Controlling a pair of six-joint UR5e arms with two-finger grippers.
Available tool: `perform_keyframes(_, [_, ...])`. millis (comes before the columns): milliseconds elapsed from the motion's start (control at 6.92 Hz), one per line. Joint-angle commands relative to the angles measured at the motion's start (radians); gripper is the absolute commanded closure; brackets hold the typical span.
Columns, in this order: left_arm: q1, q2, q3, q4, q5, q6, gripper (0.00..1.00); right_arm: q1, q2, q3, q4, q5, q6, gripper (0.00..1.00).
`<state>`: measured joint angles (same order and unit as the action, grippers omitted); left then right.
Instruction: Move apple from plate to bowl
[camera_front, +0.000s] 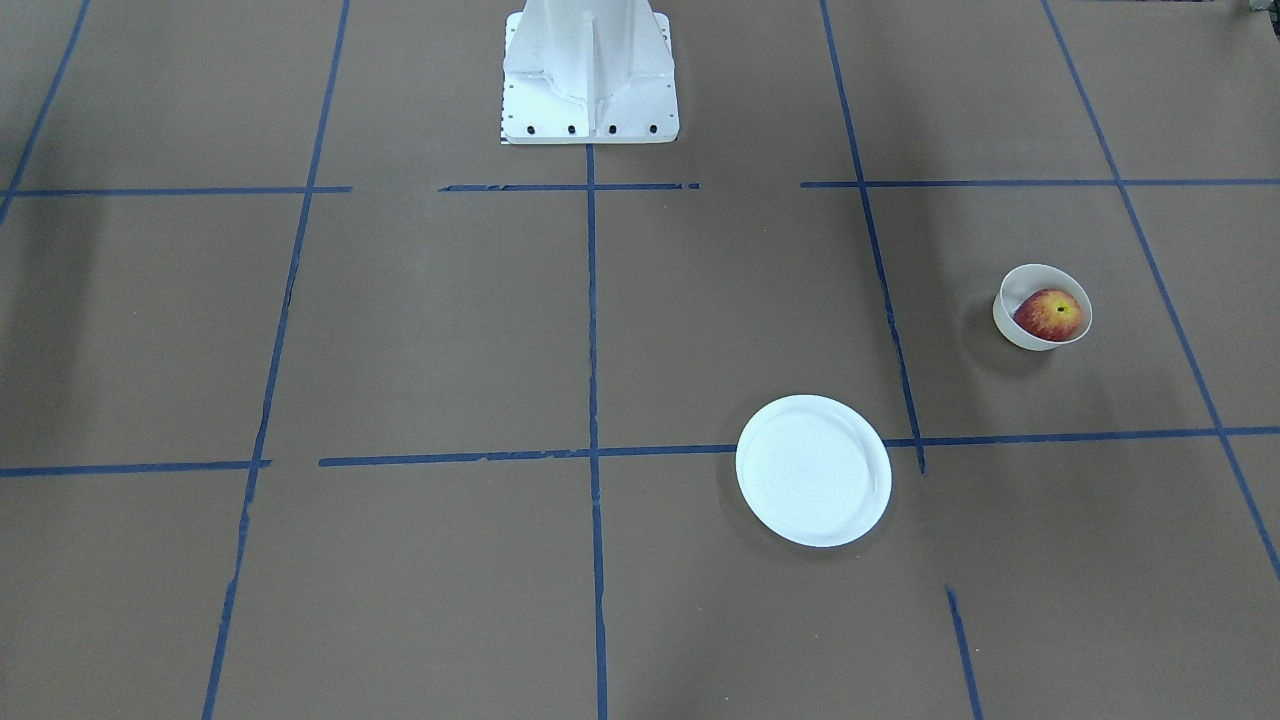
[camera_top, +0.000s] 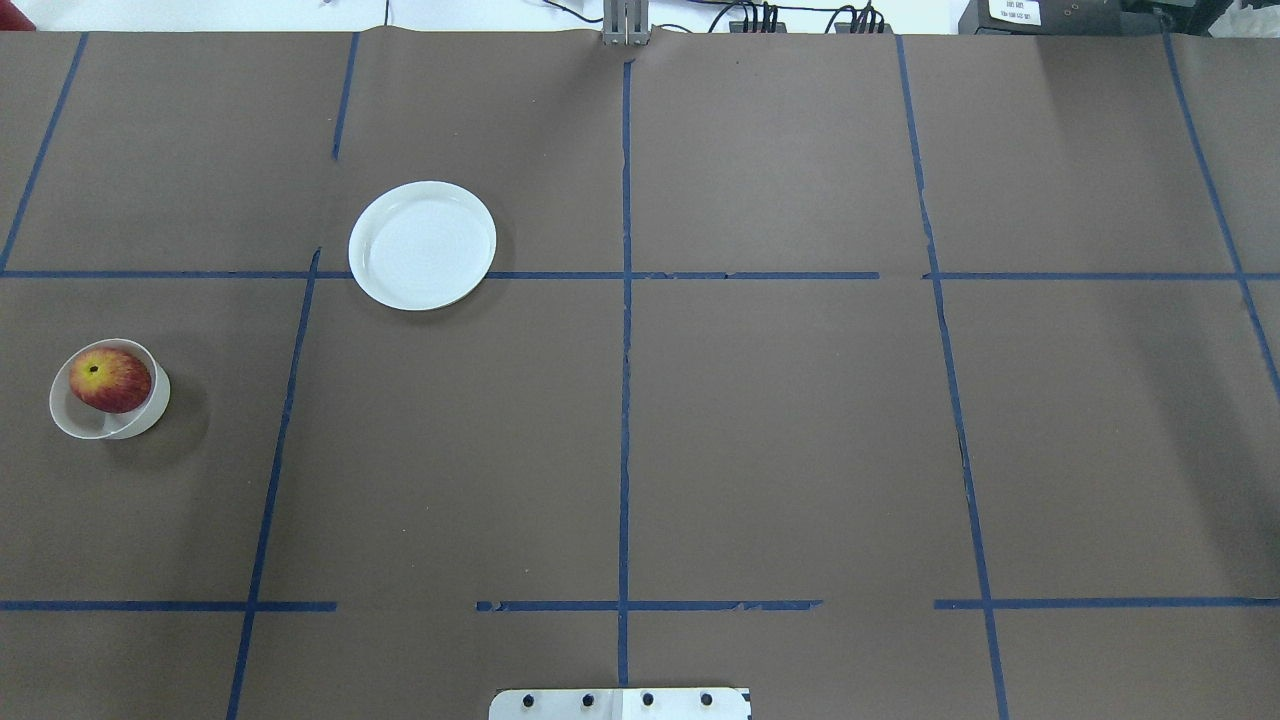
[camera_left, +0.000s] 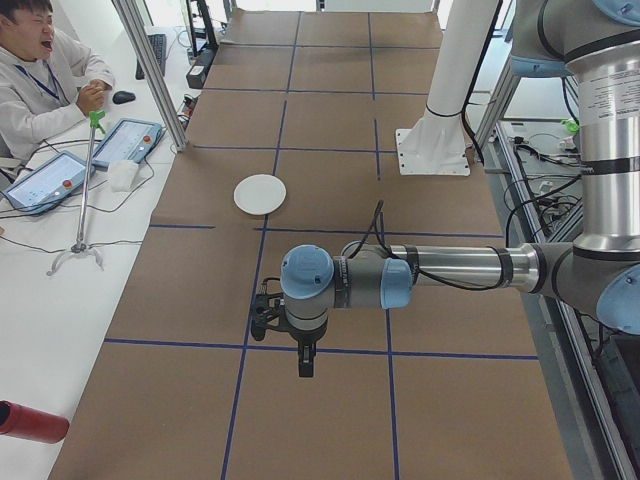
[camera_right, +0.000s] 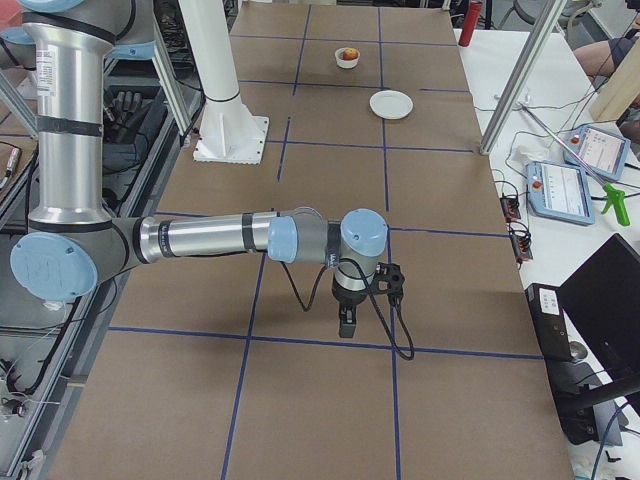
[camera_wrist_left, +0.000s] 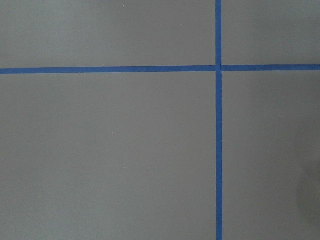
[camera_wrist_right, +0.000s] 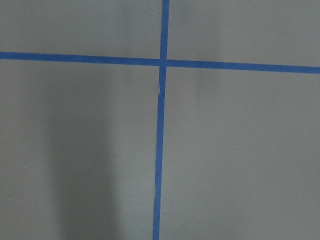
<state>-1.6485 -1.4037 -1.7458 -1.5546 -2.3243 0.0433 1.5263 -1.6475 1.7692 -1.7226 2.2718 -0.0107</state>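
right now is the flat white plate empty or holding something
Empty: the flat round white plate shows only bare surface; the small red apple sits inside the small cream-white bowl.

Blue tape lines (camera_top: 625, 400) cross the brown worktop (camera_top: 780, 440). In the overhead view, the plate (camera_top: 422, 245) lies upper left and the bowl (camera_top: 85, 422) far left.

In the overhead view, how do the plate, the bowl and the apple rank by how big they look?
1. plate, clearly the widest.
2. bowl.
3. apple, sitting inside the bowl and clearly narrower than it.
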Motion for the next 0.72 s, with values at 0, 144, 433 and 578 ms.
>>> perform_keyframes(0, [0.000, -0.012, -0.006, 0.001, -0.001, 0.000, 0.00, 0.000, 0.000, 0.000, 0.000, 0.000, 0.000, 0.00])
perform_keyframes(144, [0.000, -0.014, -0.009, 0.001, -0.001, 0.001, 0.00, 0.000, 0.000, 0.000, 0.000, 0.000, 0.000, 0.00])
perform_keyframes(433, [0.000, -0.015, -0.017, -0.001, -0.003, 0.003, 0.00, 0.000, 0.000, 0.000, 0.000, 0.000, 0.000, 0.00])
perform_keyframes(578, [0.000, -0.018, -0.015, -0.001, -0.030, 0.003, 0.00, 0.000, 0.000, 0.001, 0.000, 0.000, 0.000, 0.00])
